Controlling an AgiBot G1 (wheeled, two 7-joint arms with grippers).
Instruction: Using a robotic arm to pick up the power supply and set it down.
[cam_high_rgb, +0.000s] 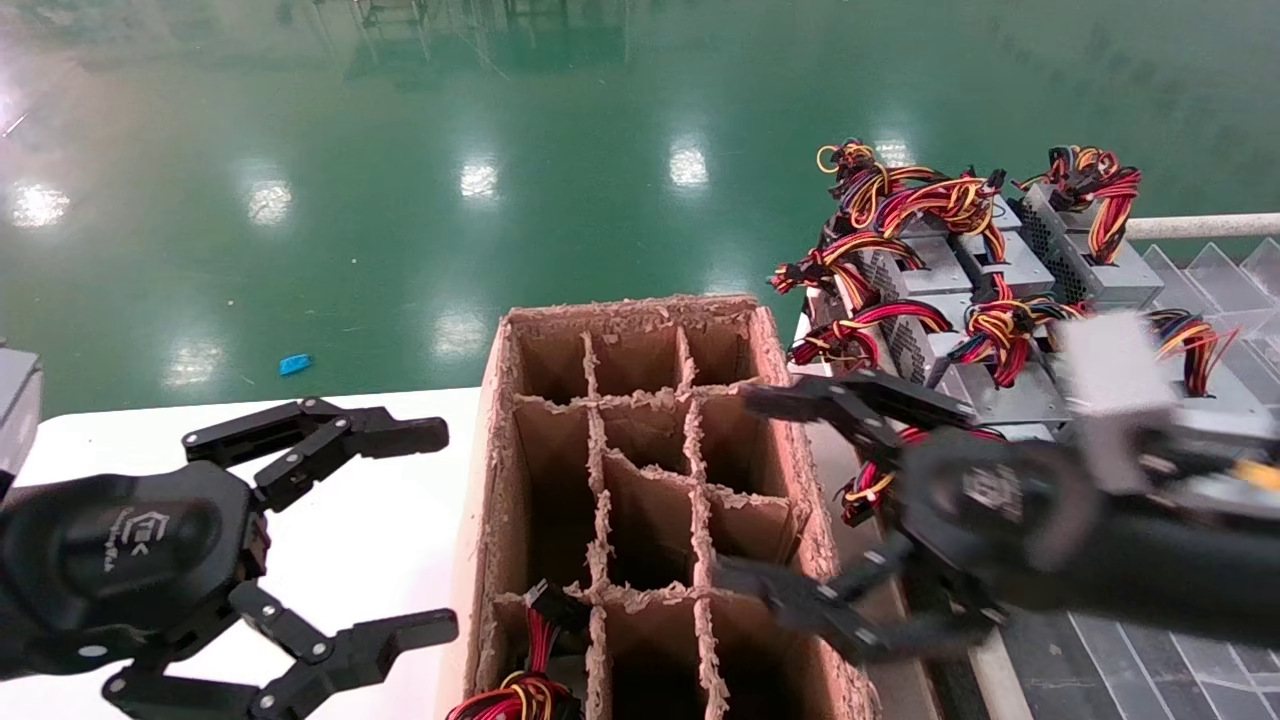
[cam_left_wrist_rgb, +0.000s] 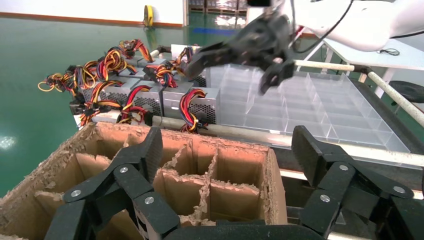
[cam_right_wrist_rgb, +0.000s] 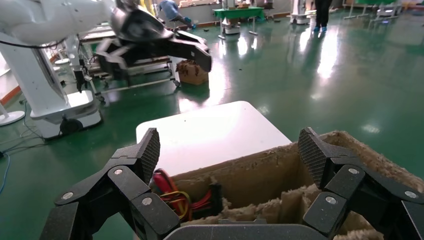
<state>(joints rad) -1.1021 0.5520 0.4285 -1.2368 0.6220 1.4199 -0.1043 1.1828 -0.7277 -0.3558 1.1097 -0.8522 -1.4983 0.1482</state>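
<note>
Care should be taken that the empty, spread right gripper (cam_high_rgb: 760, 500) is centred over one power supply (cam_high_rgb: 985, 385), clear of wires (cam_high_rgb: 1000, 335).

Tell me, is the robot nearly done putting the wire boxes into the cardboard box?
No, it is taking them out, and is nearly done. One wire bundle shows in a near corner cell of the cardboard box. Both grippers, right and left, are open and empty. Many power supplies sit beside it.

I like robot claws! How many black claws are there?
2. The left claw hangs open above the white table, left of the cardboard box. The right claw is open over the box's right edge.
</note>
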